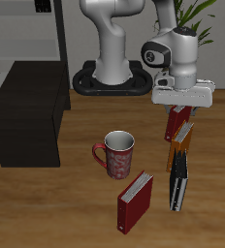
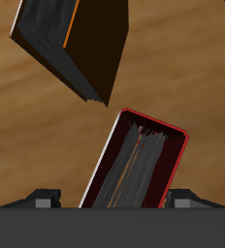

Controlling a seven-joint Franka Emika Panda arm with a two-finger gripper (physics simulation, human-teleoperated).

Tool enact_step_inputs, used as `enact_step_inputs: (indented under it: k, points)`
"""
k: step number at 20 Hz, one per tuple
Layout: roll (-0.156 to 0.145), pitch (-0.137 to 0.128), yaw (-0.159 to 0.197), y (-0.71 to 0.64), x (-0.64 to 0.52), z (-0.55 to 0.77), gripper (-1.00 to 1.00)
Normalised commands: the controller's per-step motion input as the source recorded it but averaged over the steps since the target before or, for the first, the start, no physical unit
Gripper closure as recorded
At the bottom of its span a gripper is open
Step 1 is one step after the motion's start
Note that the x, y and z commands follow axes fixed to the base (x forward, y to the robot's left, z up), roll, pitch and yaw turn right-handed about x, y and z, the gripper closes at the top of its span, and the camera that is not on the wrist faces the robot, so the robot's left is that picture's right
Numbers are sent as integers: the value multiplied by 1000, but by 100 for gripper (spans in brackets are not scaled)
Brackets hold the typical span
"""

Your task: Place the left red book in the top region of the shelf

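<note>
The left red book [image 1: 176,125] stands tilted on the table, directly under my gripper [image 1: 182,107]. In the wrist view it [image 2: 139,165] shows end-on, with a red cover and white page edges, and it sits between my two fingertips [image 2: 47,198]. The gripper is open and low over the book's upper end, and I see no clamping. The shelf [image 1: 27,121] is a low blackish-brown cabinet far across the table from the gripper. The other red book [image 1: 136,201] stands near the table's front edge.
An orange book [image 1: 185,140] and a black book [image 1: 177,180] stand just in front of the left red book; the orange-edged one also shows in the wrist view [image 2: 76,48]. A red patterned mug [image 1: 117,153] stands mid-table. A tall pale grey rack [image 1: 27,29] stands behind the shelf.
</note>
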Motion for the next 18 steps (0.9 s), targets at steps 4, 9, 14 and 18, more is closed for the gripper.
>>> enact_step_inputs:
  k: [4, 9, 14, 18]
  points:
    - [-11, 12, 22, -63, 69, 0, 100]
    - [-18, 17, 26, -80, 49, 40, 100]
    - [-80, -41, 46, -286, 33, 311, 100]
    - [-130, -30, 51, -443, 109, 388, 100]
